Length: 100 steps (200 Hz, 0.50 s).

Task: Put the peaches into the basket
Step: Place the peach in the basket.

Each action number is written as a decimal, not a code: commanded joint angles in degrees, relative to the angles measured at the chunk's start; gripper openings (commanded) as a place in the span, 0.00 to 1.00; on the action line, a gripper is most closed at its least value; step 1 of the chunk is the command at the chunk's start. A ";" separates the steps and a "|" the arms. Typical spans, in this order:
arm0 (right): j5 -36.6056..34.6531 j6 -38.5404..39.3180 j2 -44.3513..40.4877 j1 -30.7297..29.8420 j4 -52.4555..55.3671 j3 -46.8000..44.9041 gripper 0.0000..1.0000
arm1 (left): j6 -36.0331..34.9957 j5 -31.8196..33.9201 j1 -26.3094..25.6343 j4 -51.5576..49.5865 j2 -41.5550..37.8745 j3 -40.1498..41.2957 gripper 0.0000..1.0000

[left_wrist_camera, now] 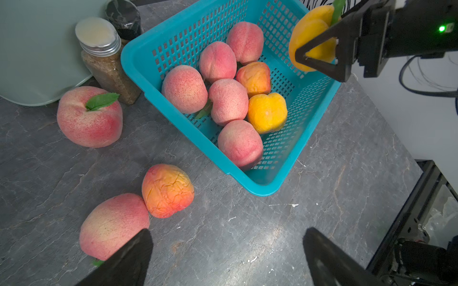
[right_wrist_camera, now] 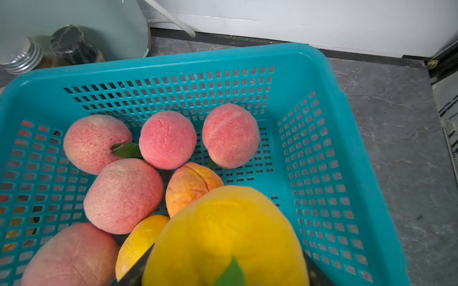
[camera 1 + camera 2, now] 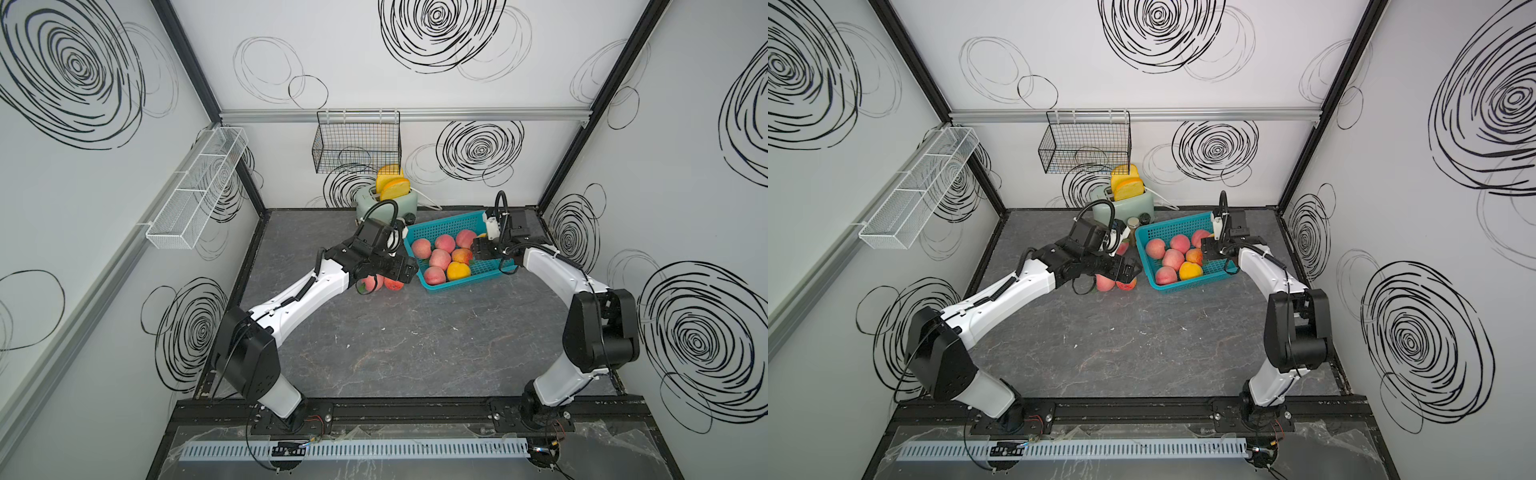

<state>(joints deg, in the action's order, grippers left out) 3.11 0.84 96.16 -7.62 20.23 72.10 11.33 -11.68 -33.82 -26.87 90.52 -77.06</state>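
Peaches (image 1: 228,101): you are squeezing a yellow peach (image 2: 223,230) in your right gripper (image 3: 478,246) over the basket (image 2: 173,57) to drop it; your left gripper (image 1: 228,250) is hanging wide apart.

Top views looked steeply down from high in front; wrist cameras sat close; all four shared the teal basket (image 1: 259,184).

Table peaches (image 3: 394,285) half hidden under left arm (image 3: 307,291)

A robot lab enclosure: swirl-printed wall panels (image 3: 353,54) on aluminium framing (image 3: 457,115).
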 commanded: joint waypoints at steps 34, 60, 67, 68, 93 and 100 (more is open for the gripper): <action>-1.88 -0.31 2.60 0.94 -1.22 0.96 0.73 | -1.36 -0.08 -0.81 2.08 0.28 1.91 0.98; -1.96 -0.73 3.96 1.19 -2.30 0.68 0.73 | -1.02 -0.25 -0.81 2.89 -0.42 3.90 0.98; -1.93 -0.76 4.41 1.20 -2.47 0.76 0.73 | -0.81 -0.43 -0.81 3.37 -0.67 4.50 0.98; -1.95 -0.80 4.49 1.20 -2.51 0.76 0.73 | -0.76 -0.44 -0.81 3.43 -0.73 4.61 0.98; -2.66 -0.84 5.54 1.12 -2.96 0.89 0.73 | -0.42 -1.06 -0.88 4.39 -1.14 5.98 0.98; -3.29 -0.84 5.56 1.11 -3.20 0.71 0.73 | -0.54 -1.06 -0.83 4.39 -1.05 6.17 0.98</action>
<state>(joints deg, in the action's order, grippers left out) 1.28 0.21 101.01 -6.70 18.41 72.23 11.35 -11.94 -34.46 -25.32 90.52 -71.94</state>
